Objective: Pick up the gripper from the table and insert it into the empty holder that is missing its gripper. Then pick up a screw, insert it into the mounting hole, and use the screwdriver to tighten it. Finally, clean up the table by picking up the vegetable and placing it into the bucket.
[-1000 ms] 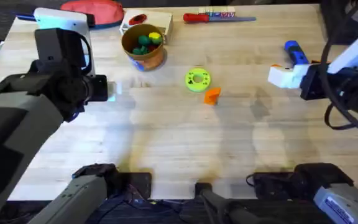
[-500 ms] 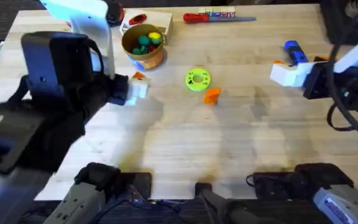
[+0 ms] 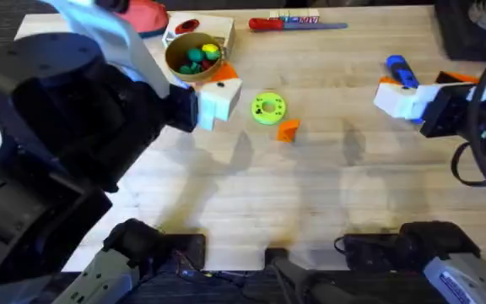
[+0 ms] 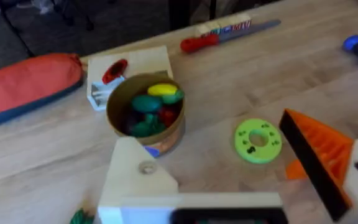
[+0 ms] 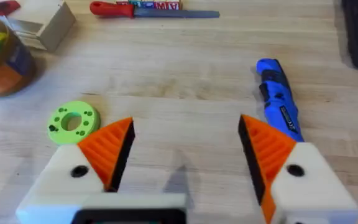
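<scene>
Overhead, the loose orange gripper (image 3: 288,128) pad lies on the table (image 3: 327,194) just near-right of the green disc (image 3: 267,108), apparently waiting for pickup. The left gripper (image 3: 213,97) hangs by the bucket (image 3: 195,61), which holds toy foods.

The left wrist view shows its fingers spread, one bare white holder (image 4: 138,177) lacking a pad.

The right wrist view shows the right gripper (image 5: 182,149) spread, both pads fitted, the blue screwdriver (image 5: 277,93) lying just beyond.

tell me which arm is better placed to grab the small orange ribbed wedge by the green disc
Right. Its open gripper has both orange pads, while the left gripper lacks one. The small orange ribbed wedge lies between them.
</scene>
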You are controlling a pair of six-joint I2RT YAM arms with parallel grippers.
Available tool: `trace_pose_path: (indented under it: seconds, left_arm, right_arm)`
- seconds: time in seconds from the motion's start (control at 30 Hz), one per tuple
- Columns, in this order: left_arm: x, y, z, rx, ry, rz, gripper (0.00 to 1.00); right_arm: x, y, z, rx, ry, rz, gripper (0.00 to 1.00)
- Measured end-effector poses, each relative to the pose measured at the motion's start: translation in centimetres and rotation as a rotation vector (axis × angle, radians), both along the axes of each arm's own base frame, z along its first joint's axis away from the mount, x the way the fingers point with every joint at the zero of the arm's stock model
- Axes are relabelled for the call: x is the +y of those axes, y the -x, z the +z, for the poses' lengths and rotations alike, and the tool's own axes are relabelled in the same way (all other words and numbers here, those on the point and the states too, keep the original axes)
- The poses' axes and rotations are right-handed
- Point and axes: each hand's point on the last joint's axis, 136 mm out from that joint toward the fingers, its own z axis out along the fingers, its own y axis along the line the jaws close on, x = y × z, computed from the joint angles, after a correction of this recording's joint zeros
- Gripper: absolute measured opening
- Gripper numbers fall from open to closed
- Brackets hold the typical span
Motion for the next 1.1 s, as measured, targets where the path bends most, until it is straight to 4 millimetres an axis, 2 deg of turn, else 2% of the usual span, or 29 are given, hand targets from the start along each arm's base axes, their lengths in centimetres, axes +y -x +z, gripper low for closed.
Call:
trace_pose_path:
  seconds: [0.17, 0.57, 0.8, 0.9, 1.1]
  left_arm:
    - [-0.4, -0.7, 3.0, -0.11, 0.063, -0.003, 0.986]
    - [-0.3, -0.4, 1.9, -0.061, 0.051, -0.001, 0.986]
    - [-0.9, -0.3, 2.5, -0.088, 0.075, -0.035, 0.986]
    - [-1.2, 0.8, 1.7, -0.104, 0.093, -0.074, 0.986]
    - [-1.4, 4.9, -0.6, -0.195, 0.159, -0.189, 0.987]
  right_arm:
    - [0.0, 0.1, -0.2, 0.008, 0.0, 0.0, 0.992]
    - [0.0, 2.1, -3.2, 0.157, 0.0, 0.0, 0.99]
    - [0.0, 4.4, -5.8, 0.301, -0.002, -0.002, 0.992]
    - [0.0, 5.9, -7.2, 0.381, -0.001, -0.002, 0.991]
    - [0.0, 9.4, -9.6, 0.555, -0.001, -0.002, 0.991]
